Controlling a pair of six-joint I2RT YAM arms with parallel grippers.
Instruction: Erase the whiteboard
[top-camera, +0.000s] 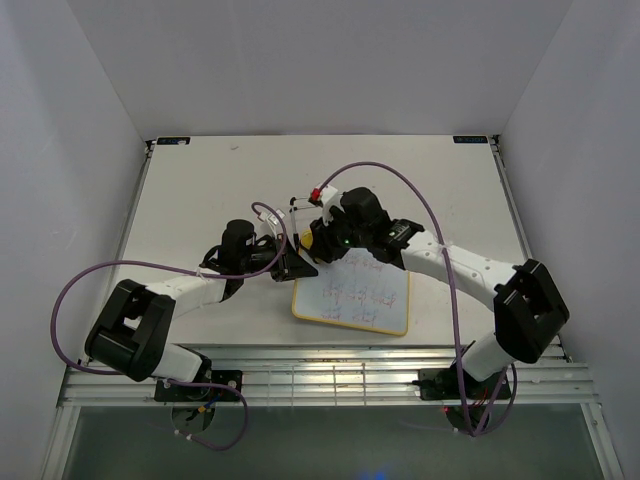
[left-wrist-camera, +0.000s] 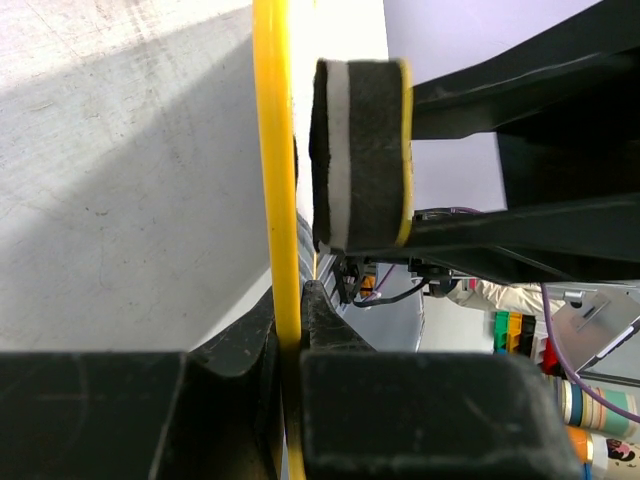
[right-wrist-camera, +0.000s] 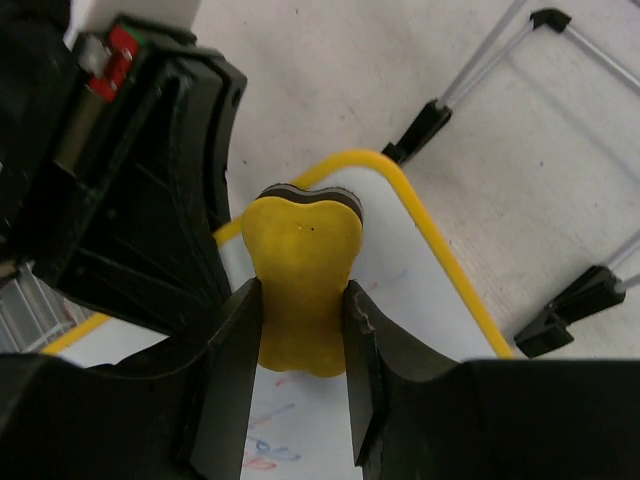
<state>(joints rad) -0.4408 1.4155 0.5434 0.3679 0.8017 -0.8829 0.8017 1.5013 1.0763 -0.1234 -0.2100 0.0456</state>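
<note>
The whiteboard (top-camera: 352, 295), white with a thin yellow frame and faint pink-blue scribbles, lies at the table's middle front. My left gripper (top-camera: 297, 266) is shut on its left edge; the left wrist view shows the yellow frame (left-wrist-camera: 278, 180) pinched between the jaws. My right gripper (top-camera: 322, 243) is shut on the yellow eraser block (right-wrist-camera: 300, 280) and holds it over the board's far left corner (right-wrist-camera: 400, 260). The eraser's black felt side (left-wrist-camera: 360, 150) shows in the left wrist view, close to the board. Scribbles (right-wrist-camera: 270, 450) show below the eraser.
A silver-grey wire stand (right-wrist-camera: 480, 90) lies on the table just beyond the board's far corner, also in the top view (top-camera: 300, 207). Grey walls enclose the table on the left, back and right. A metal rail (top-camera: 330, 385) runs along the near edge.
</note>
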